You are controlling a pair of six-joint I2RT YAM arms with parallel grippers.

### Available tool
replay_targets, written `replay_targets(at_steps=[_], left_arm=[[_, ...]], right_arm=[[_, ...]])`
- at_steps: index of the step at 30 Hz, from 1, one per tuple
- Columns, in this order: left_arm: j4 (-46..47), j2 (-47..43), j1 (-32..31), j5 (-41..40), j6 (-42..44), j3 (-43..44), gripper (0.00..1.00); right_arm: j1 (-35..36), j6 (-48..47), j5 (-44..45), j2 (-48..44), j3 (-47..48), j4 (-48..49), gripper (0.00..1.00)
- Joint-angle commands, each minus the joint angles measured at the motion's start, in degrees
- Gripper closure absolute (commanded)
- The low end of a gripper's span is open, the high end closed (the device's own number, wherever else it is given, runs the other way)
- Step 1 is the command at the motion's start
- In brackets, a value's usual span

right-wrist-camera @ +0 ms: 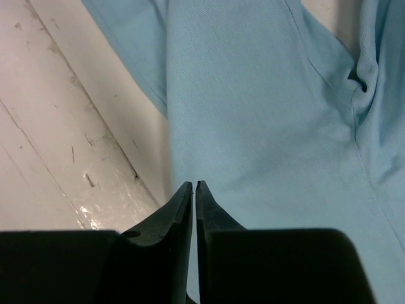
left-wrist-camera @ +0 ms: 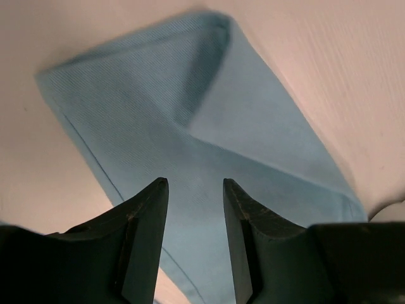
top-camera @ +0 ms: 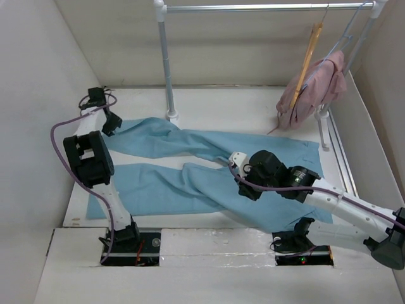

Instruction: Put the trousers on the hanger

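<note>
Trousers (top-camera: 158, 183): flat on worktop (top-camera: 221, 107). Left jaws: parted over one cuff (left-wrist-camera: 139, 95); should bite both layers. Right jaws: pressed together, apparently empty. Hanger (top-camera: 307, 63): on rail (top-camera: 253, 8).

Left pincer (left-wrist-camera: 195, 190) agape, far forward; right pincer (right-wrist-camera: 193, 185) tightly closed (arm low, angled inward)
</note>
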Motion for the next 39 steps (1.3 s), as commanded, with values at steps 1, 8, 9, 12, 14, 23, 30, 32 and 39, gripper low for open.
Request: replay_targets(at_steps=[1,8,9,12,14,23,30,32,39], left_arm=[[8.2,-1.64,7.5,10.74,-3.19,-0.21,0.63],[9.89,6.79,8.66,15.08,-0.64,3.48,0.62],[9.54,7.41,8.66,15.26,-0.73,3.83,0.61],[10.94,8.74,8.66,16.93,-0.12,2.78,0.63],[11.82,8.48,7.96,17.46,1.02,1.29,0.64],[13.67,9.87,6.73,16.76,1.47,1.37,0.68],[15.34,7.25,6.73,19.56,-1.87,1.55,1.0],[16.57,5.05,6.73,20.53,-3.71,2.68,1.0],[12.9,14.52,7.43,20.45,-9.52,23.39,1.0]], right_arm=[[-0.96,0.4,1.98,-0.1,-0.78,2.09,0.86],[-1.49,0.84,1.11,3.75,-0.69,4.02,0.66],[-1.49,0.84,0.85,4.55,-0.34,4.2,0.65],[-1.49,0.31,0.67,7.01,0.97,4.46,0.65],[-1.49,0.04,0.67,7.81,1.59,4.9,0.65],[-2.02,0.04,-0.12,9.66,1.86,6.31,0.65],[-2.02,0.31,0.4,9.39,1.59,5.87,0.66],[-2.54,0.48,0.84,9.39,1.51,5.69,0.66],[-2.55,1.01,1.37,10.53,1.68,3.68,0.66]])
